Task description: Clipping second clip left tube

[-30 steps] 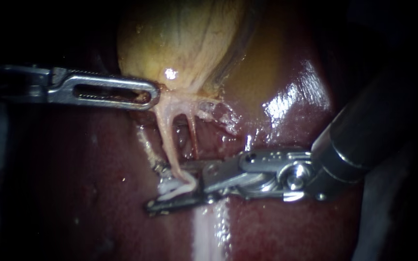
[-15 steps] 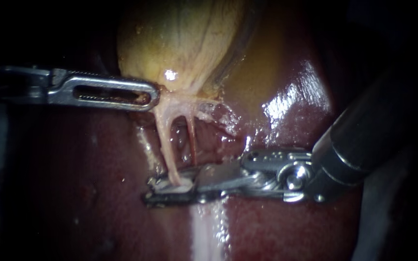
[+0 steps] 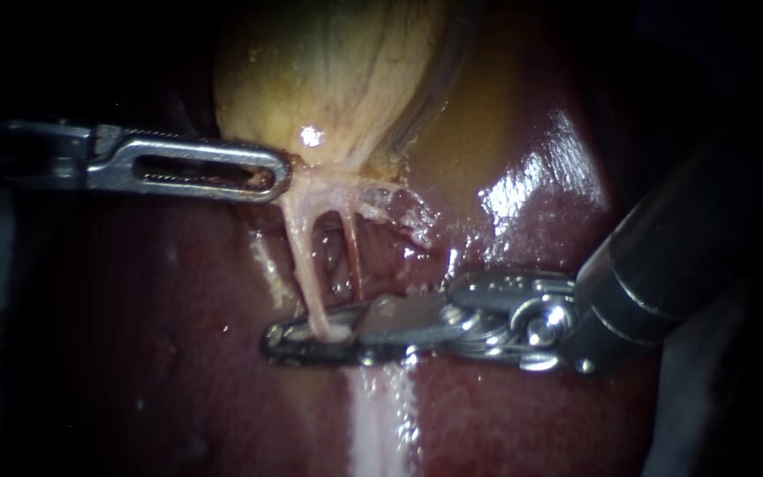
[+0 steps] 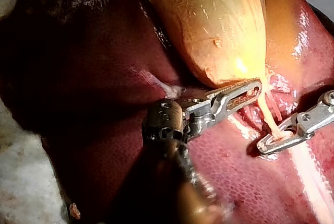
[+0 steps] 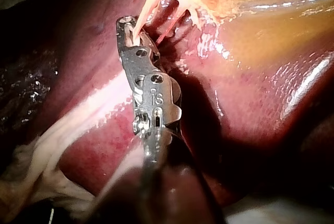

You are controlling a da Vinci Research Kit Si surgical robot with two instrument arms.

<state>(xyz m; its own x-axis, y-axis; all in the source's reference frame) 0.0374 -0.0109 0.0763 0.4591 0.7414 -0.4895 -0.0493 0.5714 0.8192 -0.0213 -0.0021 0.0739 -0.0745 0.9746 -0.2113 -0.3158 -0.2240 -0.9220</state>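
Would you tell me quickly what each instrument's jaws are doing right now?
Left instrument: shut on the gallbladder at its neck.
Right instrument: shut on the left tube.

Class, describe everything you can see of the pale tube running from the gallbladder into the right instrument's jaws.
The pale pinkish-cream left tube is a thin, soft, glistening cord. It leaves the narrow end of the yellow-tan gallbladder and runs almost straight, stretched, over the dark red liver. A thinner reddish tube lies beside it, a gap between them. The slender metal right instrument has its jaws shut on the tube's lower end; whether a clip sits there cannot be told.
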